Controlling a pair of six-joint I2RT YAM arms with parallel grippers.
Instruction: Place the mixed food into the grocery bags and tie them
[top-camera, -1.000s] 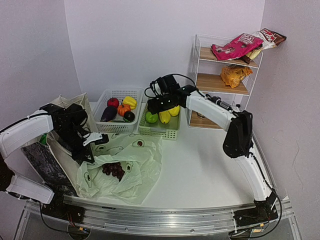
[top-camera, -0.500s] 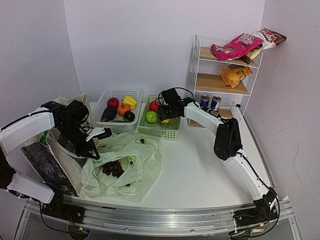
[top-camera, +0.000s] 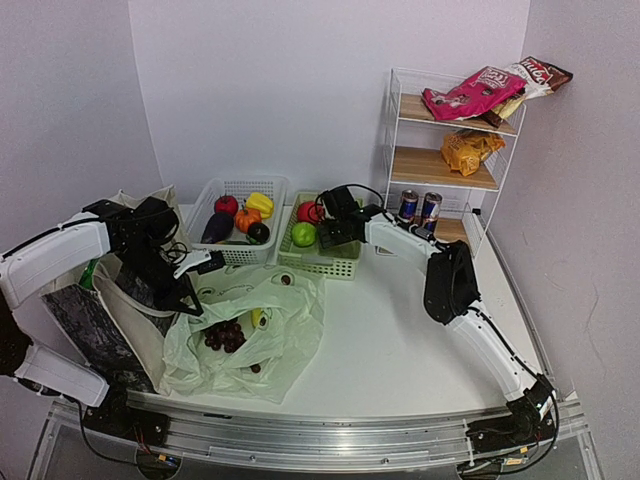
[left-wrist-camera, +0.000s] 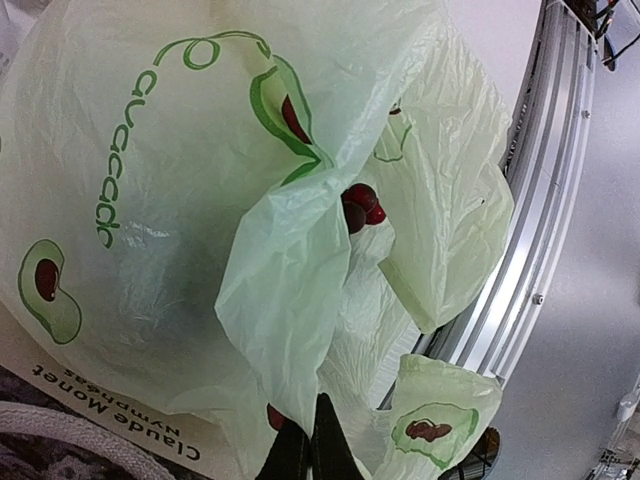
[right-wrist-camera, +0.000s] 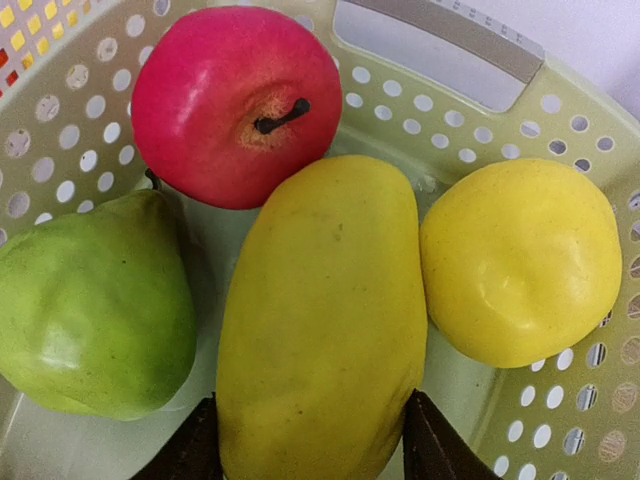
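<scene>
Right wrist: right hand (right-wrist-camera: 310, 425) flanks yellow fruit (right-wrist-camera: 320, 310), grip unclear; left hand (left-wrist-camera: 310, 445) pinches bag (left-wrist-camera: 190, 210).

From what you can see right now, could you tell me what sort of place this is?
Most likely a robot test bench staged as a grocery corner: an aluminium rail edges the table, a wire shelf holds crisp packets and drink cans, and a green basket holds fruit.

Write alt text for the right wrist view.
The right gripper straddles a long yellow fruit in a pale green basket. A red apple lies beyond it, a green pear to its left, a round yellow fruit to its right.
</scene>
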